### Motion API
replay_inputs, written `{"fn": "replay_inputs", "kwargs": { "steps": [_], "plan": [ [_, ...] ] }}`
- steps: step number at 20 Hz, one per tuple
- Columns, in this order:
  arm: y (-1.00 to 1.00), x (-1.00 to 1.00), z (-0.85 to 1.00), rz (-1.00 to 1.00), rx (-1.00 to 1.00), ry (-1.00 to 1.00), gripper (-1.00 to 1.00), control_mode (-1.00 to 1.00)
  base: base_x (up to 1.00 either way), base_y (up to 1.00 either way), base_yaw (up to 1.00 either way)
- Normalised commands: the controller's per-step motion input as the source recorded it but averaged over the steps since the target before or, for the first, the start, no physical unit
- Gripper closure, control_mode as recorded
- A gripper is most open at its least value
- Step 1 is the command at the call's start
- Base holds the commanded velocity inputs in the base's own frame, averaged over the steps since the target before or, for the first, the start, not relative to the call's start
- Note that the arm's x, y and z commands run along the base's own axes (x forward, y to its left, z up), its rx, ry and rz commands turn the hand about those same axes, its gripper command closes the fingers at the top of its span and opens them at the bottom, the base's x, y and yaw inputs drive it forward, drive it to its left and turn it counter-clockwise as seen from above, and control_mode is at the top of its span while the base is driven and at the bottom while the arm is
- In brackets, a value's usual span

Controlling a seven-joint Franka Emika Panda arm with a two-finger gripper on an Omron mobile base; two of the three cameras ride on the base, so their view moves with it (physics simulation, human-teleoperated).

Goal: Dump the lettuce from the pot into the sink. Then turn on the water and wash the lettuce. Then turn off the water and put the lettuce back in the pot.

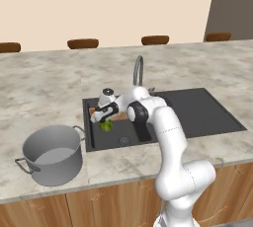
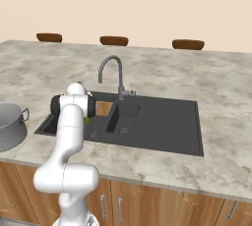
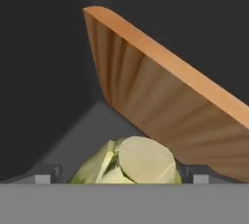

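The white arm reaches down into the left basin of the dark charcoal rectangular double-basin sink (image 1: 207, 112), set in the marbled beige stone bench (image 1: 44, 88). Its two-finger tool (image 1: 100, 119) is open around the small crinkled green lettuce head (image 1: 105, 126), which rests on the basin floor, near the round drain (image 1: 124, 140). In the hand view the pale cut face of the lettuce (image 3: 141, 162) sits between the two grey fingertips (image 3: 44, 175), with the wood-brown inner panel (image 3: 160, 101) slanting close behind it. The tall grey gooseneck faucet (image 2: 112, 72) stands at the back rim of the sink. The round grey metal stockpot (image 1: 52, 154) stands upright on the bench, just left of the sink.
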Motion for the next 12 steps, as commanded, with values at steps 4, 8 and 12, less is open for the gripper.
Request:
{"fn": "replay_inputs", "kwargs": {
  "steps": [4, 8, 12],
  "plan": [
    [0.17, -0.94, 0.00, -0.21, 0.00, -0.21, 1.00, -1.00, 0.00, 0.00, 0.00],
    [0.13, -1.00, 0.06, -0.19, 0.00, -0.36, 1.00, -1.00, 0.00, 0.00, 0.00],
    [0.00, -0.97, 0.59, -0.09, 0.00, -0.29, 1.00, -1.00, 0.00, 0.00, 0.00]
  ]
}}
